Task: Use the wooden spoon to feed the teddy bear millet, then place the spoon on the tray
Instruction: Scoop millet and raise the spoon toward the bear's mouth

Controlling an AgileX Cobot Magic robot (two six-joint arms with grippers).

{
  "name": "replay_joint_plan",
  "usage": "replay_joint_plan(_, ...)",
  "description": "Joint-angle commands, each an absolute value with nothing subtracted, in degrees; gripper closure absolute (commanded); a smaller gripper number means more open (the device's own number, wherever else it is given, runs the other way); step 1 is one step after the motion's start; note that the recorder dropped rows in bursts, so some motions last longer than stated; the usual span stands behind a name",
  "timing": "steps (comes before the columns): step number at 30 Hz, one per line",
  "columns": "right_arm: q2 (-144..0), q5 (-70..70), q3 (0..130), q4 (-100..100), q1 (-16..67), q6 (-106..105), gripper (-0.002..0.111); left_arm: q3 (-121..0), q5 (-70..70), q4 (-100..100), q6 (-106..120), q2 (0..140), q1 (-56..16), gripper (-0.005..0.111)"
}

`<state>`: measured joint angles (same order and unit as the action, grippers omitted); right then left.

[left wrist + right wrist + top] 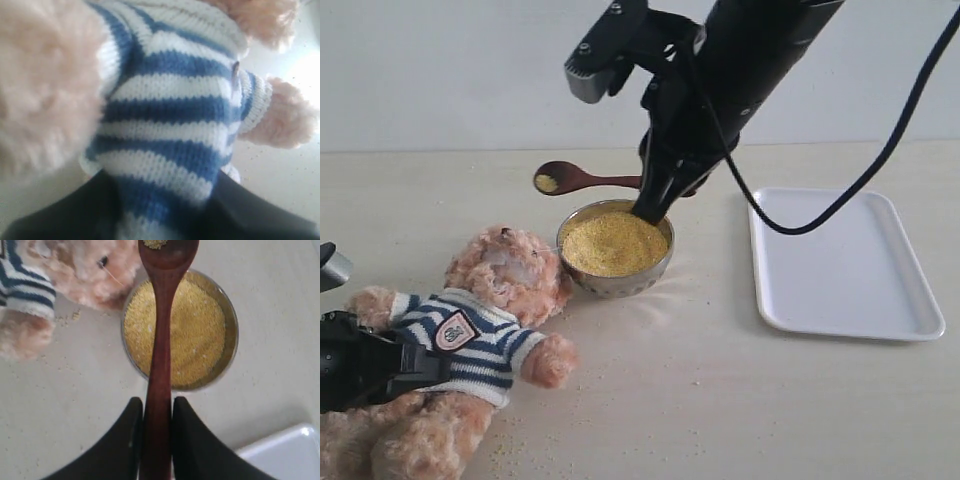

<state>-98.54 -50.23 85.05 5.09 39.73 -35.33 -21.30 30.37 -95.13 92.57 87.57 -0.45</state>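
Note:
The teddy bear (485,300) lies on its back at the front left, head towards the metal bowl (620,285) heaped with millet (612,243). My left gripper (420,365) is shut on the bear's striped sweater (165,165), with dark fingers (65,220) on either side of the knit. My right gripper (665,195) hangs over the bowl's far rim, shut on the handle of the wooden spoon (590,180). The spoon (160,340) is held level above the millet (195,335), with a little grain in its oval end (156,244). My right gripper (157,407) pinches the handle tightly.
The white tray (840,300) lies to the right of the bowl, its corner (290,455) showing in the right wrist view. Loose grains (510,450) are scattered on the beige table by the bear. A black cable (880,160) hangs above the tray.

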Motion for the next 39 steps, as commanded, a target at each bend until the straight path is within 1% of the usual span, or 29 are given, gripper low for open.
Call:
replay_joint_plan(1, -97.8, -45.3, 85.3, 5.4, 43.7, -35.8, 0.108, -21.3, 31.6, -95.4, 93.4, 88.3, -0.3, 0.102)
replay_joint_plan(8, -97.8, -43.8, 85.3, 3.5, 46.9, -35.9, 0.108, -21.4, 33.8, -97.1, 94.6, 88.3, -0.3, 0.102)
replay_joint_plan(11, -97.8, -43.9, 85.3, -0.9, 48.2, -35.4, 0.108, -21.4, 34.7, -99.9, 96.7, 88.2, -0.3, 0.102)
replay_joint_plan(19, -97.8, -44.8, 85.3, -14.0, 51.4, -30.0, 0.108, -22.3, 34.0, -99.9, 98.0, 85.4, -0.3, 0.102)
replay_joint_plan(24, -97.8, -48.3, 85.3, -15.2, 52.0, -30.0, 0.108, -23.1, 32.6, -99.9, 97.5, 84.9, -0.3, 0.102)
replay_joint_plan(33, -97.8, -47.8, 85.3, -19.0, 52.0, -29.0, 0.108, -23.1, 33.0, -99.9, 97.4, 84.9, -0.3, 0.102)
replay_joint_plan(39, -99.5, -49.3, 85.3, -19.2, 52.3, -33.8, 0.108, -23.1, 33.2, -99.9, 97.4, 84.9, -0.3, 0.102)
